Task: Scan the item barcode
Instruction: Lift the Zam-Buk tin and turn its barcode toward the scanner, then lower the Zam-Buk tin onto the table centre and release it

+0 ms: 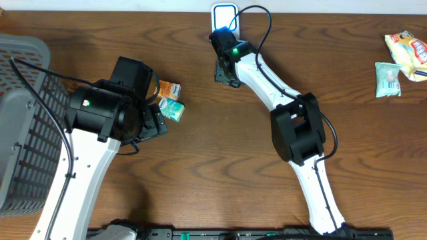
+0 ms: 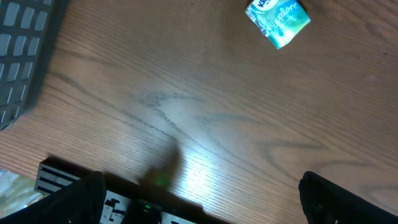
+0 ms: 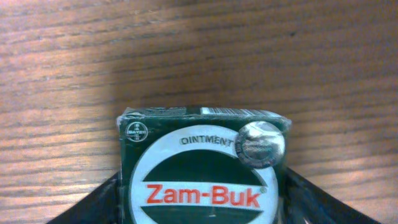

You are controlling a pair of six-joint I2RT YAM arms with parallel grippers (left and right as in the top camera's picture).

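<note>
Step in hand, as we read it: grabbing the box (image 3: pixel 202 168) for the scan. It lies flat on the table (image 3: pixel 199 50), centre, toward the far edge, near a white and blue device (image 1: pixel 225 15) that we take to be the scanner. The right gripper (image 3: pixel 202 208) sits over the box, with its fingers (image 3: pixel 93 208) hard by each side. We cannot tell whether they press on it or only flank it. The box doesn't look lifted.

The left gripper (image 2: pixel 208 202) stands wide apart and holds nothing. It hovers over bare wood by a teal packet (image 2: pixel 278 18) and an orange packet (image 1: pixel 169 89), with the basket (image 1: pixel 20 133) on its outer side.

Next move, our call: get a firm pinch on the sides, lift, then turn the box until the barcode faces the device. There's no barcode on the face we see, so it's likely on a side or underneath. Expect a wrist roll.

Readable on the box: "Zam-Buk" in red, "OINTMENT" above it, and a Bayer cross mark top left. A round silver sticker sits top right, its print too small to read. The teal packet's print is blurred. A yellow packet (image 1: pixel 408 48) and a pale packet (image 1: pixel 388 79) lie far right, their text unreadable.
</note>
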